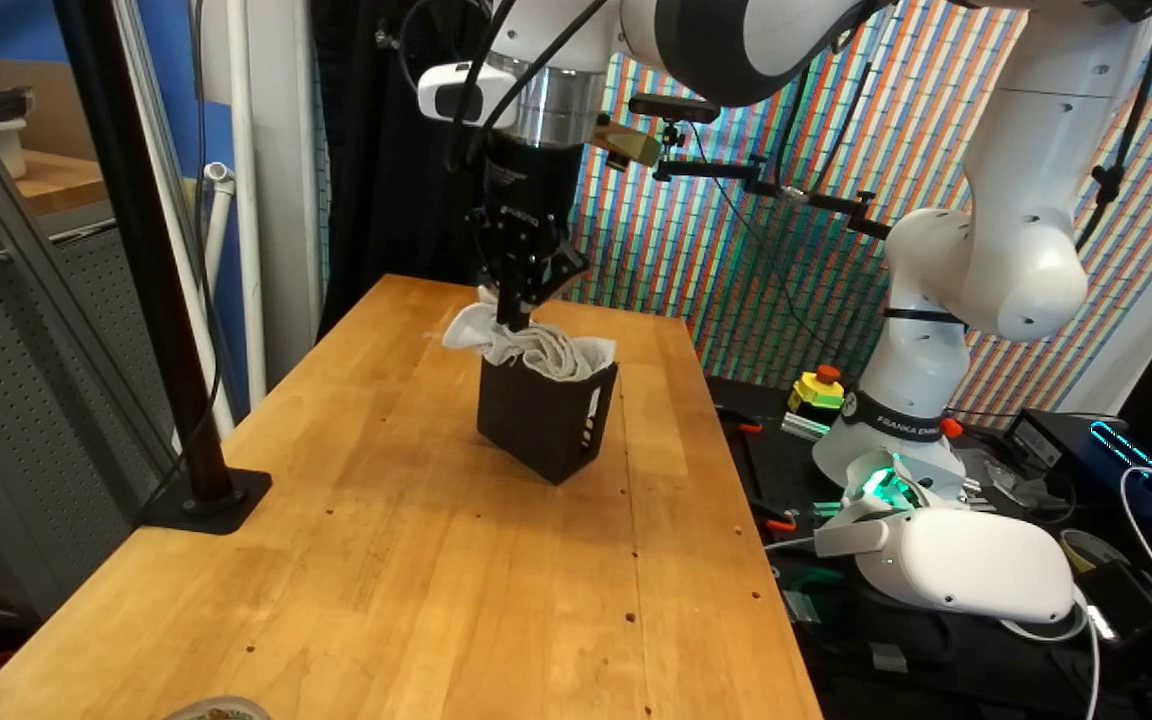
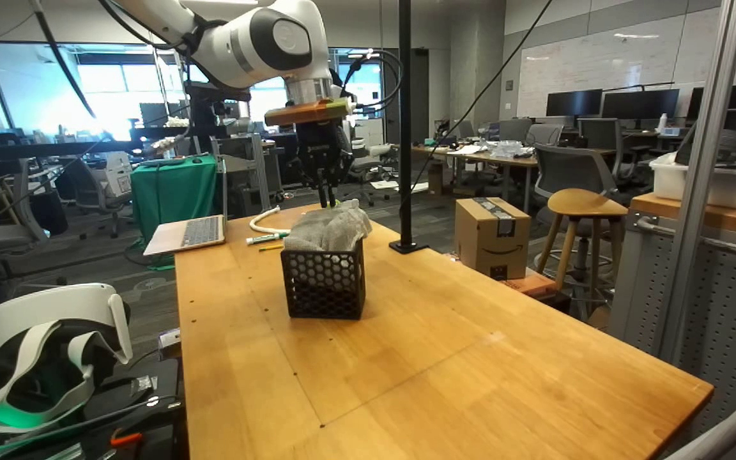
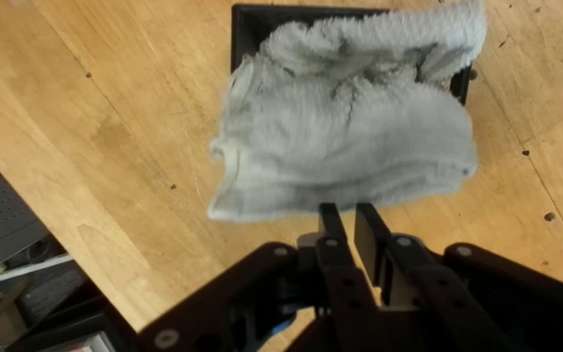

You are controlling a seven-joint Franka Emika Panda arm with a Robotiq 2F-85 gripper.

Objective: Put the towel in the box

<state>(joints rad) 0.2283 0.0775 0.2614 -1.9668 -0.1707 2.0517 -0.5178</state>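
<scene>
The towel (image 3: 342,139) sits partly in the box (image 1: 536,415) and puffs out over its top, just ahead of the gripper (image 3: 348,211) in the wrist view, the towel's long fold running crossways to the jaws, which are almost together and seem to hold nothing.

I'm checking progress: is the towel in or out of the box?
Partly in: the towel shows through holes in the box, yet bulges above its rim.
</scene>
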